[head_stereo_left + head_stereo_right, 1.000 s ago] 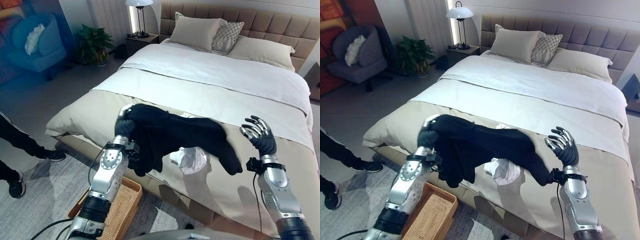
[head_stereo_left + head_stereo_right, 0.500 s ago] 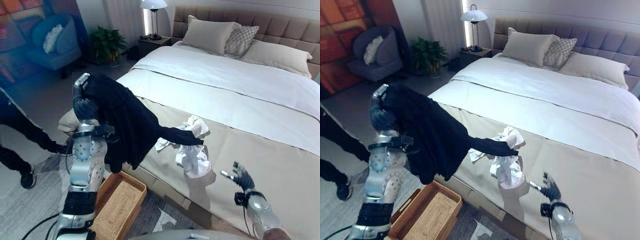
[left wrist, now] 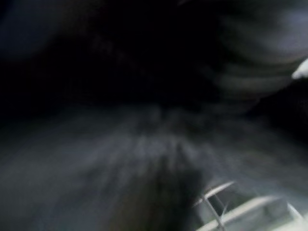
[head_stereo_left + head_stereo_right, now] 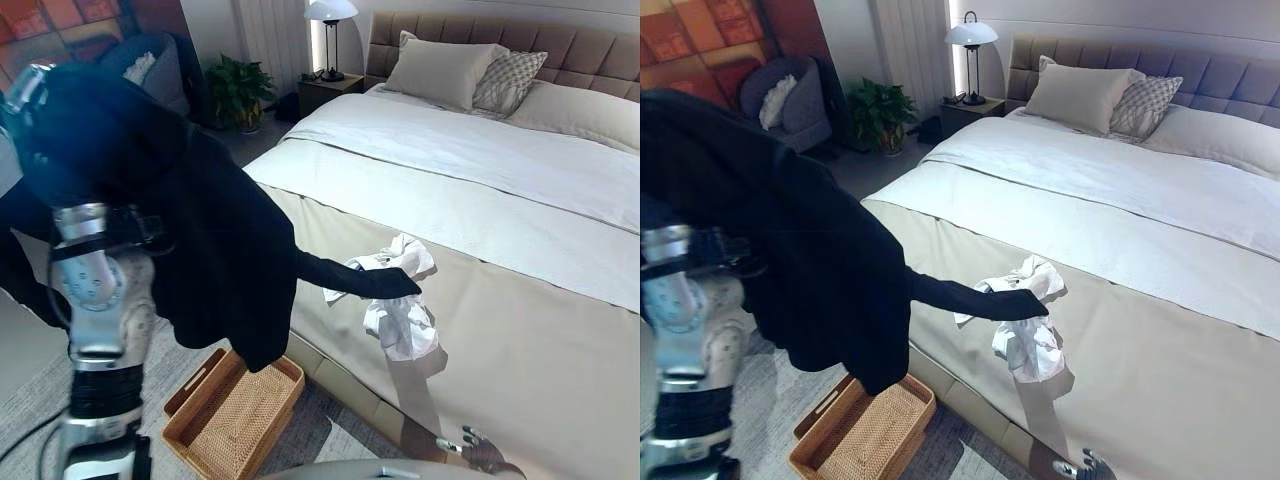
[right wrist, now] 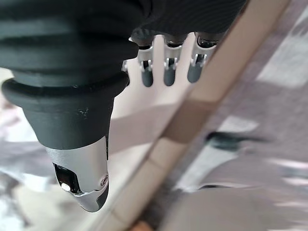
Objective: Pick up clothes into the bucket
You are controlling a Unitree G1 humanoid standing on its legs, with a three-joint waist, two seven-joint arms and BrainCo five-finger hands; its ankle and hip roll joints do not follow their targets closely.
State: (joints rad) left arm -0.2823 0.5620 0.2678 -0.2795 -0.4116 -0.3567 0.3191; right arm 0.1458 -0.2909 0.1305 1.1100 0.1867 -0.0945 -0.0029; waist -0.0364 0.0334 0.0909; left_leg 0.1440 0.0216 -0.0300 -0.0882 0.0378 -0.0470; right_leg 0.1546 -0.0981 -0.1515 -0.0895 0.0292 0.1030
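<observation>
Bedroom scene: wide bed (image 4: 520, 330) with beige cover, pillows at the headboard, a lamp (image 4: 971, 35) and a plant (image 4: 238, 88) beyond its far corner, an armchair (image 4: 790, 95) against the wall. Left hand (image 4: 30, 85) is raised high on the robot's left, buried in the black garment (image 4: 200, 240); fingers hidden under the cloth, so I cannot tell the grip directly. One second ago that garment lay across the bed edge — now its bulk hangs clear of the bed, directly above the woven basket (image 4: 232, 418) on the floor. One sleeve still reaches back, its end touching the white crumpled cloth (image 4: 400, 320) on the cover. Right hand (image 5: 166, 67) has dropped low beside the bed frame, fingers relaxed, holding nothing. Judgement: lift done; lowering and release into the basket remain — white cloth not yet collected.
</observation>
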